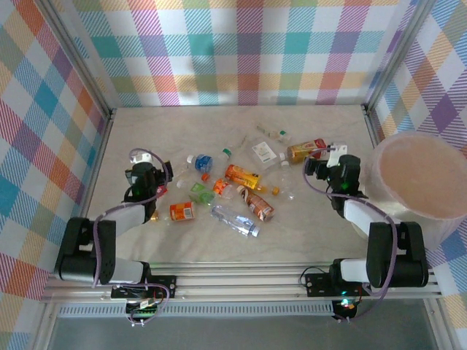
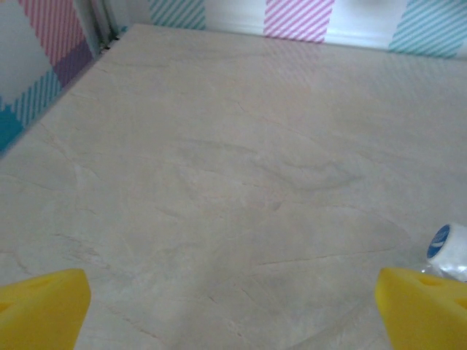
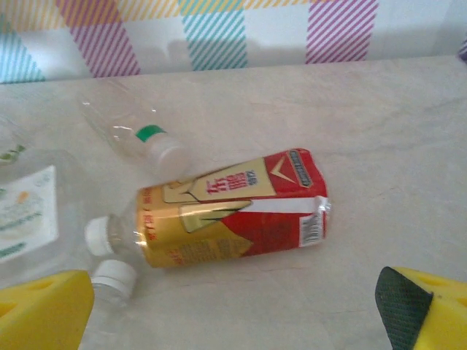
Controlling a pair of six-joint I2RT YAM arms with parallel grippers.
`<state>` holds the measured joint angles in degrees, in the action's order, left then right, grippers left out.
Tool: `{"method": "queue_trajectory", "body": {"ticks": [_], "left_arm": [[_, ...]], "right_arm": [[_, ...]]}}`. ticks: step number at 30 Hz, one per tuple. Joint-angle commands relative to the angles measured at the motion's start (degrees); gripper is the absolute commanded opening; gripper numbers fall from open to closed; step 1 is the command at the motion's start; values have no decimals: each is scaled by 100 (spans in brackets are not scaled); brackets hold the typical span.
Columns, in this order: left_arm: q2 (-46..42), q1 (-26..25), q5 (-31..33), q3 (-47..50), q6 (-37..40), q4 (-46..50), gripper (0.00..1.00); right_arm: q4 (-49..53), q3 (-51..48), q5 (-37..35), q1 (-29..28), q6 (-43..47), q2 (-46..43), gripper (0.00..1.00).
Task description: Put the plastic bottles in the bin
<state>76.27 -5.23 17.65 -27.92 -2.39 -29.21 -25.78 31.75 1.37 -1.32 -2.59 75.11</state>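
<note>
**Two arms at a beige stone-patterned bench point(image 1: 306, 226) strewn with small crushed clear plastic bottles point(image 1: 242, 176).**
The left gripper point(image 2: 233, 313) is released, its yellow fingers wide apart above bare bench, with a blue-capped clear bottle point(image 2: 445, 246) just beside one finger. The right gripper point(image 3: 233, 306) is likewise released and empty; a red-and-gold-labelled bottle point(image 3: 233, 211) lies on its side just ahead of it. The other bottles lie scattered mid-bench between the arms. The large round translucent white bin point(image 1: 423, 179) stands at the bench's right edge, near the right arm.

Bottles point(image 1: 242, 176) strewn centre, far table point(image 1: 219, 124) bare — open passage, bin point(image 1: 378, 182) seemingly blocks the right edge
</note>
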Motion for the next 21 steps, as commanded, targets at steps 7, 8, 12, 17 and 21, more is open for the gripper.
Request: {"method": "queue_trajectory", "body": {"ticks": [7, 8, 12, 17, 21], "left_arm": [[-1795, -30, 321, -749, -2063, 3196, 100], [-1930, -30, 292, -836, -2407, 3600, 100], [-2199, -30, -641, -947, -3289, 4662, 100], [-2125, -47, -1664, -1013, -3671, 5419, 100], [-2217, -59, -1693, -940, -3749, 5655, 100]], "right_arm": [[2539, 1254, 1699, -177, -2368, 244, 100], [2688, 1359, 1912, -215, -2491, 384, 100], [3209, 1751, 2447, -456, -2278, 998, 100], [4056, 2383, 1931, -798, -1874, 1654, 100], [4302, 2550, 1344, -1063, -1819, 1989, 99]]}}
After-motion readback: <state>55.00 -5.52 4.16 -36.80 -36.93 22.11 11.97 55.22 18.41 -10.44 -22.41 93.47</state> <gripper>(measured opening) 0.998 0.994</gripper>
